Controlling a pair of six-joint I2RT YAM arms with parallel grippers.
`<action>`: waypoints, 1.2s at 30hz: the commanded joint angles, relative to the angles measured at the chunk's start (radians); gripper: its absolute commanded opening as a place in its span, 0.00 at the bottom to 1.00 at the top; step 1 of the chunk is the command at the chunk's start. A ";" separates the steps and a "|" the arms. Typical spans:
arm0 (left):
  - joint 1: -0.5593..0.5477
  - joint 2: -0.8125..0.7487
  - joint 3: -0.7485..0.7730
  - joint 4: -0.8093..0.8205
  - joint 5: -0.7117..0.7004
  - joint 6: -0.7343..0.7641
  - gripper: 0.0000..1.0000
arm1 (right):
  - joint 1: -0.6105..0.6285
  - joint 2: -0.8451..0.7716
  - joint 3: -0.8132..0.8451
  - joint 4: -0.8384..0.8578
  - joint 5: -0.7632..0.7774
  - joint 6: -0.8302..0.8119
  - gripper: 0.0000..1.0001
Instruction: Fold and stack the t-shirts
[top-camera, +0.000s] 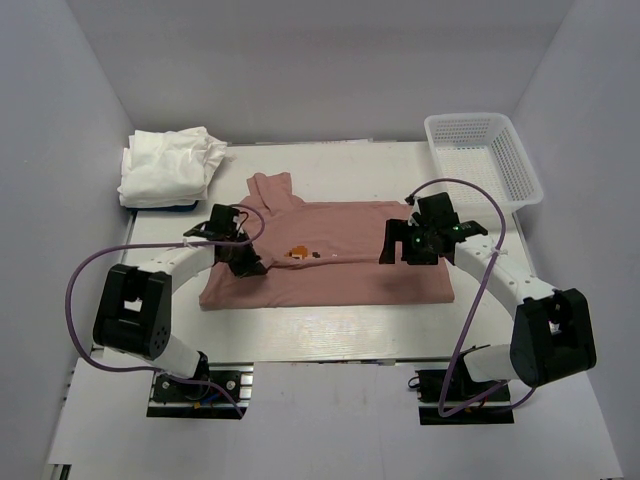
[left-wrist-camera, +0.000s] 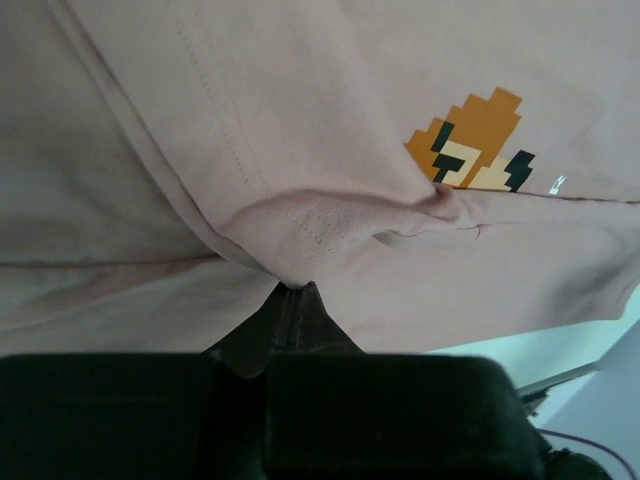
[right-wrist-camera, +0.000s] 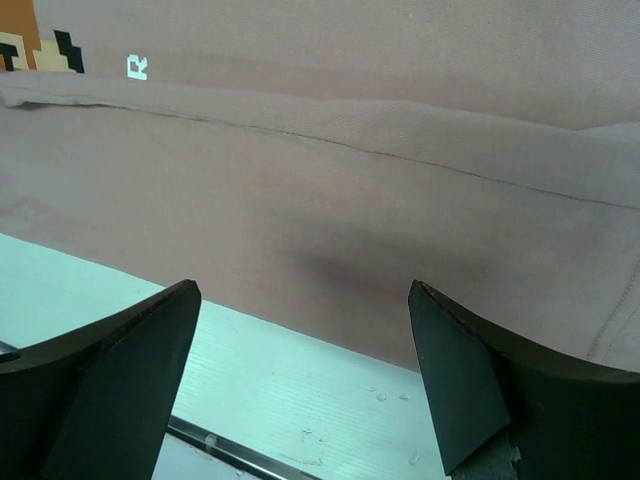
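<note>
The dusty-pink t-shirt (top-camera: 340, 260) lies across the middle of the table, partly folded lengthwise, one sleeve pointing to the back. Its orange pixel print (top-camera: 298, 251) shows near the middle. My left gripper (top-camera: 248, 264) sits on the shirt's left part. In the left wrist view the left gripper (left-wrist-camera: 290, 288) is shut on a pinched fold of the pink t-shirt (left-wrist-camera: 300, 100), near the print (left-wrist-camera: 475, 140). My right gripper (top-camera: 393, 246) hovers over the shirt's right part. In the right wrist view the right gripper (right-wrist-camera: 302, 290) is open and empty above the hem of the pink t-shirt (right-wrist-camera: 350, 180). White folded t-shirts (top-camera: 168, 165) are piled at the back left.
A white mesh basket (top-camera: 500, 135) stands at the back right corner. The white pile rests on something blue (top-camera: 180, 207). Grey walls close in the table on the left, right and back. Bare table (right-wrist-camera: 300, 400) shows in front of the shirt.
</note>
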 joint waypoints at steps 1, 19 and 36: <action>-0.008 -0.026 0.051 0.031 -0.031 0.002 0.00 | -0.004 -0.031 0.034 -0.024 0.003 0.006 0.90; -0.037 0.368 0.514 -0.102 0.036 0.351 0.00 | -0.001 -0.015 0.054 -0.054 0.043 -0.001 0.90; -0.117 0.483 0.691 -0.182 0.041 0.468 0.00 | -0.006 0.001 0.051 -0.058 0.058 -0.005 0.90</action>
